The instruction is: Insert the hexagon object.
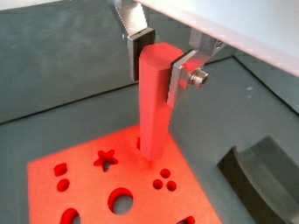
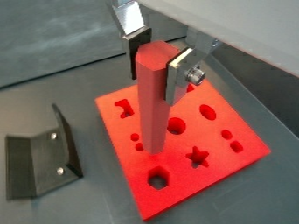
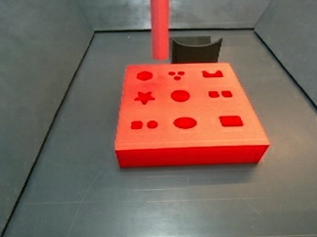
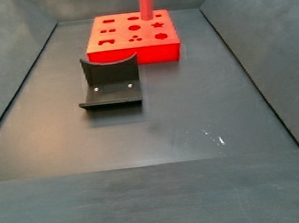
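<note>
My gripper is shut on the top of the hexagon object, a long red-pink rod that hangs upright; both wrist views show this, and the gripper holds the rod the same way there. The rod's lower end hovers over the flat red block with shaped holes, close to its hexagon hole. In both side views only the rod shows, above the block; the gripper is out of frame there.
The dark fixture stands on the grey floor beside the block; it also shows in a side view and in both wrist views. Grey bin walls slope up on both sides.
</note>
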Tool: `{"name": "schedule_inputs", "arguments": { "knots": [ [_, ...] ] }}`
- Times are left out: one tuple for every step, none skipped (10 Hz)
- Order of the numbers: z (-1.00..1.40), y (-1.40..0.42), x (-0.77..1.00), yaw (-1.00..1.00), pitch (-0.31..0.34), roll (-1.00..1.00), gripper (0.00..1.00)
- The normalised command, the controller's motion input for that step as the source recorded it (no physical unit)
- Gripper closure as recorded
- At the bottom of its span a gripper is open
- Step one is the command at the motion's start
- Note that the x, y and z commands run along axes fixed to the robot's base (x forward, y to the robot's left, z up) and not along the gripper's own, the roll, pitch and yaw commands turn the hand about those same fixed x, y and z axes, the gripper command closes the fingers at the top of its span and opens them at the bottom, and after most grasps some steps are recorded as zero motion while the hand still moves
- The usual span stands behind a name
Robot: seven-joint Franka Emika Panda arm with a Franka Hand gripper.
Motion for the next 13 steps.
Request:
{"name": "schedule_inputs", "arguments": {
  "knots": [
    [-0.09,-0.01,-0.11,0.01,-0.004,0.14,1.0],
    [-0.16,0.0,-0.15,-0.09,-0.013,0.07,1.0],
    [-0.39,0.13,-0.25,-0.09,-0.116,0.05,1.0],
    [-0.45,0.16,-0.29,0.0,-0.163,0.08,1.0],
    [-0.34,0.13,-0.35,0.0,-0.191,0.03,1.0],
    [-0.14,-0.05,-0.25,0.3,-0.25,0.07,1.0],
    [0.0,-0.1,-0.16,0.5,-0.206,0.09,1.0],
    [0.0,-0.1,-0.21,0.47,-0.187,0.11,1.0],
    [0.0,-0.14,0.0,0.27,-0.06,0.08,1.0],
    [-0.03,-0.06,0.01,0.02,0.0,0.11,1.0],
    [-0.12,0.0,0.12,0.0,0.024,0.1,1.0],
    [-0.22,0.01,0.25,-0.02,0.063,0.14,1.0],
    [-0.19,0.17,0.08,0.0,0.031,0.08,1.0]
  ]
}}
